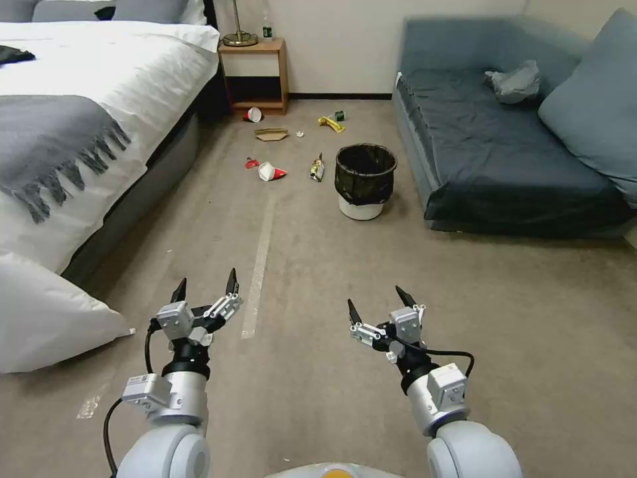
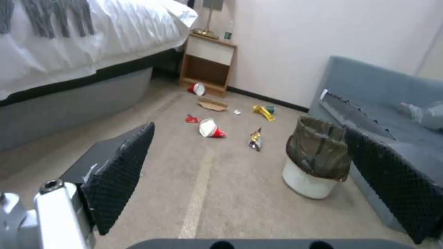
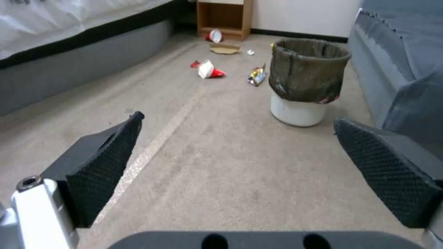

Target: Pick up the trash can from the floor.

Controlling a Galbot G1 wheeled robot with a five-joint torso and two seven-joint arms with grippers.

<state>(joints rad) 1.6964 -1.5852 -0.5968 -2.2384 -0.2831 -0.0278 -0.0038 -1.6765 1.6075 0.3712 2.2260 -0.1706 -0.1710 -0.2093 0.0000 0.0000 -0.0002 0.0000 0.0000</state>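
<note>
The trash can (image 1: 363,181) is a small round white bin with a black bag folded over its rim. It stands upright on the beige carpet floor (image 1: 318,279), close to the sofa's front corner, well ahead of both arms. It also shows as the trash can (image 2: 315,162) and the trash can (image 3: 304,79) in the wrist views. My left gripper (image 1: 206,285) hovers well above the carpet, open and empty. Beside it my right gripper (image 1: 378,304) is open and empty too, with the bin straight ahead of it.
A white bed (image 1: 86,119) runs along the left, with a pillow (image 1: 46,318) on the floor near my left arm. A dark blue sofa (image 1: 511,153) lines the right. Several litter pieces, such as a red cup (image 1: 271,172), lie before the nightstand (image 1: 259,73).
</note>
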